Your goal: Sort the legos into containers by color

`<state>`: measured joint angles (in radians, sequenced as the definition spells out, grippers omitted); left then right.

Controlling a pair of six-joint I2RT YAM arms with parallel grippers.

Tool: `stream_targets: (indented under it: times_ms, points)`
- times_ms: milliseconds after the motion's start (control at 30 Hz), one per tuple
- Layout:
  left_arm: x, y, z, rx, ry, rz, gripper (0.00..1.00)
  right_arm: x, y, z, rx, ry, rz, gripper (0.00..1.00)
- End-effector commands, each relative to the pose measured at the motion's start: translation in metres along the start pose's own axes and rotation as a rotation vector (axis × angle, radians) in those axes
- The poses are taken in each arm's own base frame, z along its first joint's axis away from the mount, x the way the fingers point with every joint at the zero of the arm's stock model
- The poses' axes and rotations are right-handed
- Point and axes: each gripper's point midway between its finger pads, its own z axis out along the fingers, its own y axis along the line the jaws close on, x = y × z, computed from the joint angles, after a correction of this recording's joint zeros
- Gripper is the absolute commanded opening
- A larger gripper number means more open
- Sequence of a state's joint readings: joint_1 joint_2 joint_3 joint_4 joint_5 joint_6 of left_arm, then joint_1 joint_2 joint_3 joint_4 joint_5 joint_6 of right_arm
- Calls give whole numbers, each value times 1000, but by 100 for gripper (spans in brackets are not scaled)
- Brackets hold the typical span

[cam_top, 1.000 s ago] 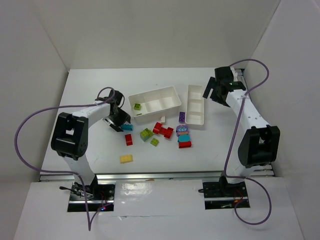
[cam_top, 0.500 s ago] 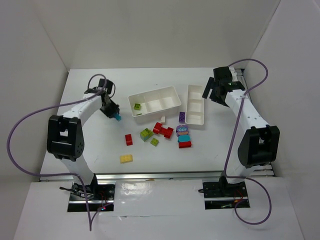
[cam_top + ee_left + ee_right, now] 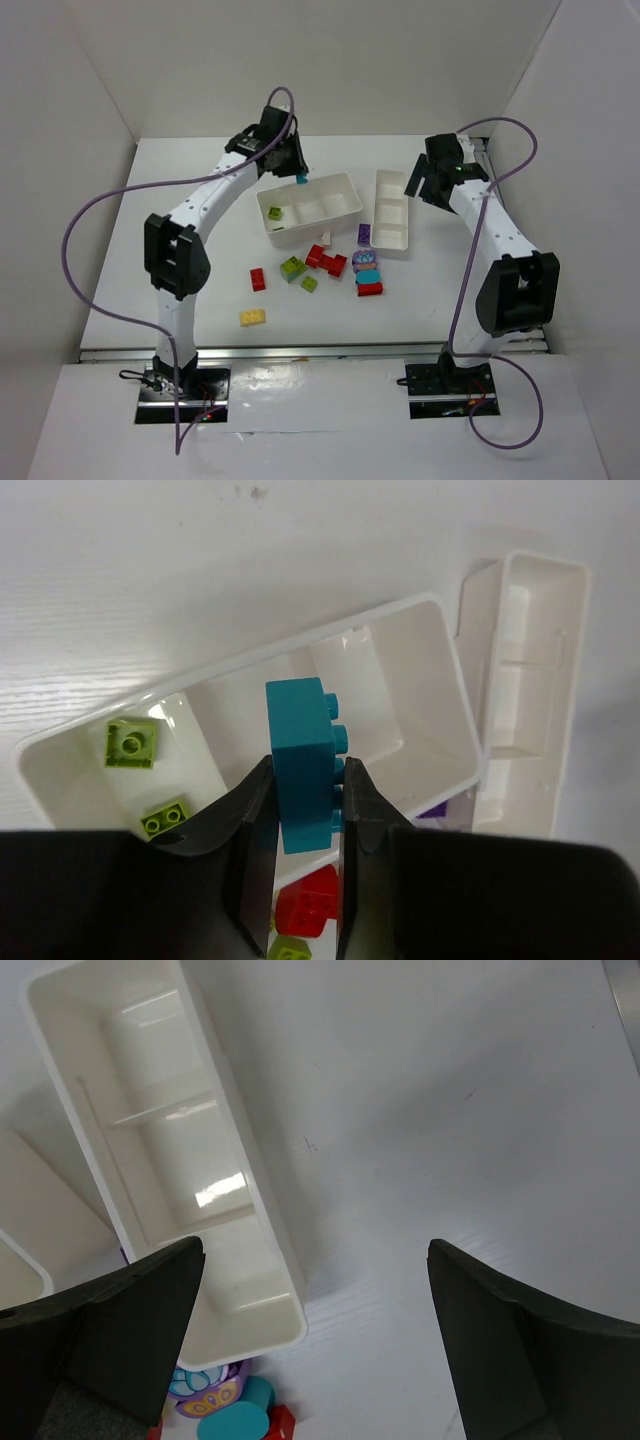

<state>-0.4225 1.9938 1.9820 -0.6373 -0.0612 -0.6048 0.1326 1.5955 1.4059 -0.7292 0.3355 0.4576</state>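
Note:
My left gripper [image 3: 297, 176] is shut on a teal-blue lego [image 3: 301, 181] and holds it above the back rim of the wider white tray [image 3: 315, 229]. In the left wrist view the teal lego [image 3: 303, 760] stands upright between the fingers, over the tray's middle compartment [image 3: 245, 705]. Two lime legos [image 3: 131, 744] lie in its left compartment. My right gripper [image 3: 420, 186] is open and empty beside the narrower tray [image 3: 392, 215], whose compartments [image 3: 170, 1160] look empty. Loose legos lie in front of the trays: red [image 3: 327, 260], lime [image 3: 293, 267], purple [image 3: 365, 234], teal [image 3: 369, 275], yellow [image 3: 252, 317].
A lone red lego [image 3: 258, 279] lies left of the loose group. A purple decorated piece [image 3: 205, 1395] and a teal piece [image 3: 235, 1422] lie just below the narrow tray's near end. White walls close in the table on three sides.
My left arm has swung from the table's left side up and right to over the wider tray, carrying the teal lego. The right arm has barely moved.

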Motion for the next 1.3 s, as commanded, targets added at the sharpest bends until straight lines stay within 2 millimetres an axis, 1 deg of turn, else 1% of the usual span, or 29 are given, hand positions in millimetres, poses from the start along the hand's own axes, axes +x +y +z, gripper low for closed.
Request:
stream_targets:
  times_ms: [0, 33, 67, 100, 133, 167, 200, 267, 333, 433, 500, 567, 633, 700, 733, 767, 800, 833, 867, 900, 933, 967, 1000, 1033, 1067, 1100, 1167, 1200, 1267]
  points:
    - [25, 2, 22, -9, 110, 56, 0, -9, -4, -18, 16, -50, 15, 100]
    - [31, -1, 29, -10, 124, 52, 0, -6, -5, -18, 22, -39, 10, 100]
    - [29, -3, 29, -4, 114, 43, 0, -4, -8, -18, 37, -36, 7, 100]
    - [35, -4, 35, -14, 124, 38, 0, -4, -8, -18, 37, -36, 7, 100]
    - [34, -3, 35, -22, 119, 38, 1, -8, -7, -20, 33, -43, 10, 100]
    - [38, -8, 39, -17, 125, 46, 9, -11, -9, -23, 37, -57, 14, 100]
    - [42, -6, 44, -23, 136, 46, 15, -11, -9, -23, 37, -57, 14, 100]
    - [41, -5, 44, -32, 131, 38, 30, -11, -12, -26, 45, -62, 14, 100]
    - [44, -3, 45, -36, 139, 38, 49, -11, -12, -26, 45, -61, 14, 100]
    - [41, -1, 38, -43, 131, 48, 72, -8, -13, -25, 49, -54, 11, 100]
    - [39, -3, 34, -39, 123, 47, 73, -5, -11, -22, 44, -41, 7, 100]
    - [36, -3, 24, -38, 123, 58, 75, -7, -8, -21, 35, -38, 8, 100]
    - [32, -11, 15, -21, 107, 63, 75, -9, -7, -21, 31, -46, 11, 100]
    - [20, -12, -7, -17, 65, 73, 74, -12, -6, -22, 27, -53, 14, 100]
    - [20, -15, -15, -16, 52, 79, 73, -12, -6, -22, 27, -53, 14, 100]
    - [26, -4, -19, -49, 57, 104, 73, -14, -5, -22, 23, -61, 18, 100]
    - [22, -9, -38, -40, 27, 129, 73, -7, -5, -20, 19, -42, 0, 100]
    - [23, -9, -46, -51, 15, 159, 73, -8, -3, -21, 2, -49, 5, 100]
    - [41, -2, -49, -101, 36, 217, 74, -10, -1, -20, -3, -58, 9, 100]
    - [49, 3, -56, -130, 38, 234, 74, -5, -3, -18, 3, -46, 4, 100]
    - [49, 4, -78, -139, 11, 245, 75, -5, -3, -18, 3, -46, 4, 100]
    - [57, 9, -85, -159, 10, 247, 75, -5, -3, -18, 3, -46, 4, 100]
    - [89, 28, -87, -222, 62, 242, 77, -5, -3, -18, 3, -46, 4, 100]
    - [100, 39, -93, -245, 72, 217, 80, -5, -3, -18, 3, -46, 4, 100]
    - [104, 45, -113, -233, 48, 179, 80, -7, -2, -18, -2, -55, 8, 100]
    - [141, 68, -111, -272, 124, 160, 83, -4, -3, -16, 2, -48, 4, 100]
    - [168, 89, -122, -311, 168, 131, 90, -4, 0, -13, 5, -53, -12, 100]
    - [192, 101, -129, -328, 208, 92, 90, -4, 0, -13, 5, -53, -12, 100]
    - [215, 116, -138, -377, 237, 38, 89, -1, 3, -6, 3, -39, -17, 100]
